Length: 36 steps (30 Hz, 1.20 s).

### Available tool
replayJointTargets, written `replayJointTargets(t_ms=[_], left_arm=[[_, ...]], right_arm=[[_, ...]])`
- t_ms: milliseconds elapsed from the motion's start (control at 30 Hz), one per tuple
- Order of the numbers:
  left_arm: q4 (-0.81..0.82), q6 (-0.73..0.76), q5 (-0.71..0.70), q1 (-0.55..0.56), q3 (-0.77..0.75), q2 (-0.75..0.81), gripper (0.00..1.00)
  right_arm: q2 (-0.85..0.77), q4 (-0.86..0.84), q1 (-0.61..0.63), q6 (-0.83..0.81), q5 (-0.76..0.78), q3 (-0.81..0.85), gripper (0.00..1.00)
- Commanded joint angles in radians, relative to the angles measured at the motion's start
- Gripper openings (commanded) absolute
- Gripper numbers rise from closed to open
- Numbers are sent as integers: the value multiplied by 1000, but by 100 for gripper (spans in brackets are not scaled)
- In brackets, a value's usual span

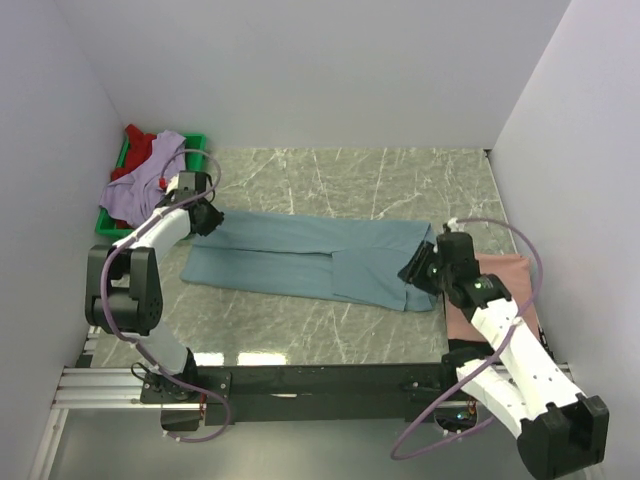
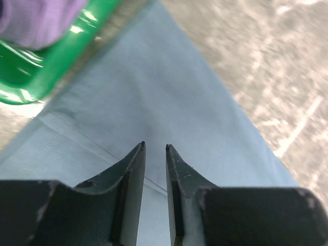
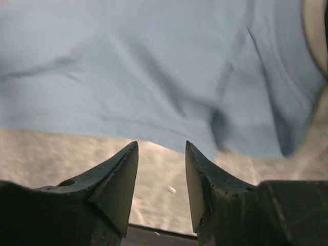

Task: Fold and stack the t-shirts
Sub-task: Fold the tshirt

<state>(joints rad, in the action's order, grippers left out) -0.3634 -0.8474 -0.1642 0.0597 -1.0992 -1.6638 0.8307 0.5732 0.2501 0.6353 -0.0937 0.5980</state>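
Observation:
A dusty grey-blue t-shirt (image 1: 310, 255) lies folded into a long band across the middle of the table. My left gripper (image 1: 208, 217) hovers over its left end, jaws a narrow gap apart with nothing between them; the left wrist view shows the gripper (image 2: 154, 147) above flat blue cloth (image 2: 154, 87). My right gripper (image 1: 418, 270) is open at the shirt's right end; the right wrist view shows it (image 3: 161, 143) over bare table, just short of the cloth's edge (image 3: 154, 66). A salmon pink shirt (image 1: 505, 275) lies partly under my right arm. Lavender (image 1: 150, 185) and red (image 1: 140, 145) shirts are heaped at the back left.
A green plastic tray (image 1: 197, 142) at the back left holds the lavender and red shirts; its rim (image 2: 46, 66) and the lavender cloth (image 2: 36, 18) show in the left wrist view. White walls close in the marble table (image 1: 350, 180) on three sides.

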Motion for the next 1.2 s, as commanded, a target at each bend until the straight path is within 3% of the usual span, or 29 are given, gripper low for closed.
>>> replayJointTargets(t_ms=[0,167,467,867,1167], left_arm=[[12,22,63,49,-24,47,28],[-23,18,28,121,8,3,24],[3,24,16,149,136,35,18],[-78,-1,-144,244,134,-34,16],[-71,-28,-71,269,222,12,15]], right_arm=[[91,-45,35,1,75,132,49],[357,-131,43,18,115,230,49],[663,-223,35,58,118,304,49],[869,-194,29,46,117,440,49],[1059,-95,21,-23,123,667,49]])
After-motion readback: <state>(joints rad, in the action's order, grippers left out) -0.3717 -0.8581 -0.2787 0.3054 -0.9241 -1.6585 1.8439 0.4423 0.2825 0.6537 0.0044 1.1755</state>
